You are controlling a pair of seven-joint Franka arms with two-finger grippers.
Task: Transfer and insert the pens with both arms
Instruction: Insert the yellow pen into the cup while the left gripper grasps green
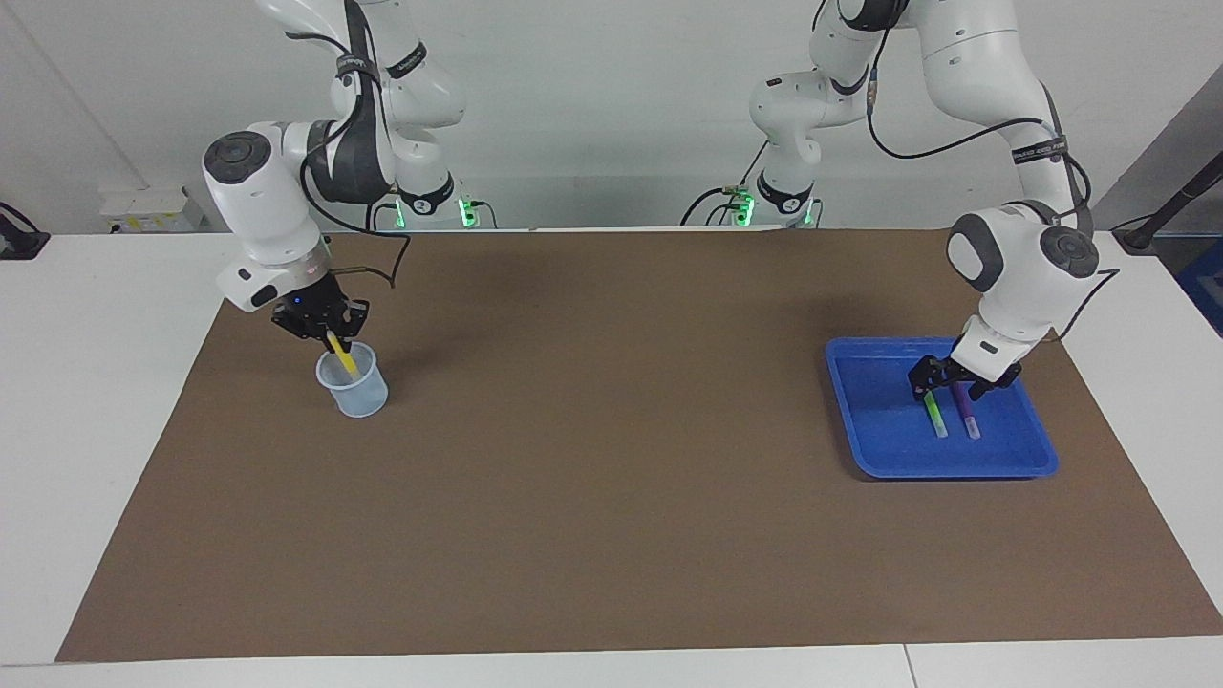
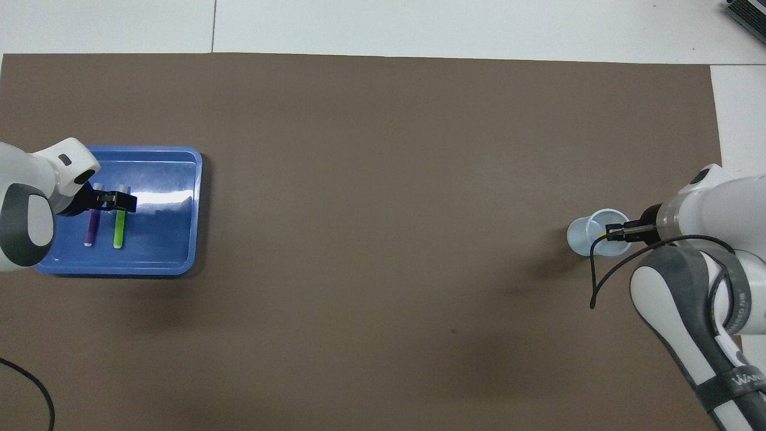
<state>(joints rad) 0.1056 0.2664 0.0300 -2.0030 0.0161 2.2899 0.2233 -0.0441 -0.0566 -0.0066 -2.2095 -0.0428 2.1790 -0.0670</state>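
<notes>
My right gripper [image 1: 330, 336] [image 2: 610, 231] hangs just over the pale translucent cup [image 1: 355, 392] [image 2: 581, 236], opening to let go of the upper end of the yellow pen [image 1: 341, 354]. That pen leans with its lower end inside the cup. The green pen [image 1: 936, 419] [image 2: 119, 230] and the purple pen [image 1: 969, 419] [image 2: 91, 227] lie side by side in the blue tray [image 1: 874, 406] [image 2: 167, 239]. My left gripper [image 1: 946, 387] [image 2: 115, 202] is open and low above the tray, over both pens.
A brown mat [image 1: 611, 478] covers most of the white table. The tray sits toward the left arm's end of the mat and the cup toward the right arm's end. Two small arm bases with green lights [image 1: 463, 210] stand at the robots' edge.
</notes>
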